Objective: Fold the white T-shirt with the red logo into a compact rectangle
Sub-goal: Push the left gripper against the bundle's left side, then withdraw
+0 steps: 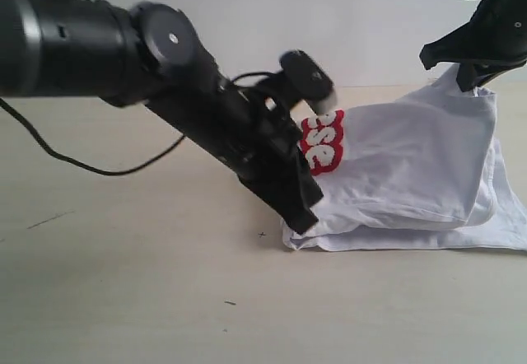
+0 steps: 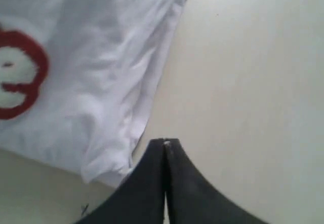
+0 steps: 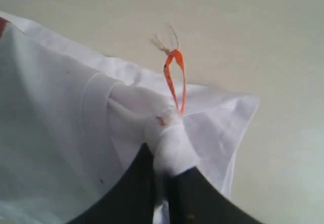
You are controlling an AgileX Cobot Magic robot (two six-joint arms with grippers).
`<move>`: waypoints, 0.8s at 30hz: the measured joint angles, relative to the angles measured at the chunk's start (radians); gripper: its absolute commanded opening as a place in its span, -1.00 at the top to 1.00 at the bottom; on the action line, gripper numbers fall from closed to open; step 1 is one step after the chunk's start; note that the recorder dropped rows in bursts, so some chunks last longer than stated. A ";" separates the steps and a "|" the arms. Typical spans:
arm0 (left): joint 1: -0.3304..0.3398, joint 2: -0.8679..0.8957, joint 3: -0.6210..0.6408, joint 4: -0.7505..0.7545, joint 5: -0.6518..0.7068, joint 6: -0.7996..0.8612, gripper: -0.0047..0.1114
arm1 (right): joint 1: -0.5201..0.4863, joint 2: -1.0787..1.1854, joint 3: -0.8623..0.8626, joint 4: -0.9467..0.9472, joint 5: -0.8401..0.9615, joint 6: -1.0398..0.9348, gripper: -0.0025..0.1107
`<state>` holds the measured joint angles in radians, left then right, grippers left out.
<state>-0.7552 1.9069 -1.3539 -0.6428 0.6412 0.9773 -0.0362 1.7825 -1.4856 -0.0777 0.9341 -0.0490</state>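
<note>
Lettering on the red logo (image 1: 323,142): only "ese" shows in the exterior view, fat fuzzy white letters on red, with the rest hidden behind the left arm (image 1: 206,100) and a fold. The left wrist view catches one letter that looks like an "e", white fill with a red outline. The orange tag (image 3: 174,77) is a thin loop with frayed pale threads at its far end. It has small dark specks on it, too small to read.

The white T-shirt (image 1: 412,166) lies on the right half of the table (image 1: 123,290), partly folded over itself, with several layers stacked along its near edge. One part is pulled up off the table toward the upper right, and the cloth hangs tent-like from there.

Right gripper (image 3: 166,169): fingers clamped on a bunched wad of white cloth, right next to the orange tag, raised above the table.

Left gripper (image 2: 165,144): fingers pressed together with nothing between them, tip raised well above the table, near the shirt's near-left corner in the exterior view. Can't tell whether it touches the cloth.

The table is pale beige and matte, with a few small dark marks and one faint scratch. A black cable (image 1: 82,165) hangs in a loop from the left arm above it. A plain white wall (image 1: 247,18) stands behind, meeting the table's far edge. The left arm fills much of the exterior view's upper left, blurred.
</note>
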 measured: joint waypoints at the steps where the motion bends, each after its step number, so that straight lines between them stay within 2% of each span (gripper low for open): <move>1: -0.015 0.017 0.000 -0.002 -0.021 0.012 0.92 | 0.000 0.000 0.000 0.005 0.000 0.000 0.96; 3: -0.048 0.067 0.000 0.007 -0.106 0.027 0.92 | 0.000 0.000 0.000 0.067 -0.002 -0.032 0.96; 4: -0.053 0.093 0.000 0.010 -0.202 0.020 0.92 | 0.000 0.002 -0.002 0.123 -0.001 -0.067 0.96; 5: -0.045 0.104 0.000 0.004 -0.302 0.015 0.92 | 0.000 0.007 -0.002 0.143 0.001 -0.078 0.96; 7: -0.021 0.135 -0.005 -0.019 -0.401 0.013 0.92 | 0.000 0.014 -0.002 0.152 0.012 -0.089 0.96; 10: -0.001 0.218 -0.030 -0.024 -0.355 0.013 0.92 | 0.000 0.014 -0.002 0.154 0.011 -0.089 0.96; 13: 0.013 0.267 -0.064 -0.018 -0.244 -0.008 0.92 | 0.000 0.014 -0.002 0.154 0.011 -0.091 0.96; 17: 0.049 0.267 -0.075 0.060 -0.188 -0.117 0.92 | 0.000 0.014 -0.002 0.157 0.011 -0.097 0.95; 20: 0.092 0.267 -0.076 0.181 -0.129 -0.234 0.92 | 0.000 0.014 -0.002 0.179 0.001 -0.117 0.74; 24: 0.158 0.263 -0.047 0.260 -0.101 -0.310 0.92 | 0.000 0.014 -0.002 0.201 -0.014 -0.147 0.10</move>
<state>-0.5970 2.1694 -1.4005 -0.3826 0.5400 0.6677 -0.0362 1.7966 -1.4872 0.1236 0.9202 -0.1960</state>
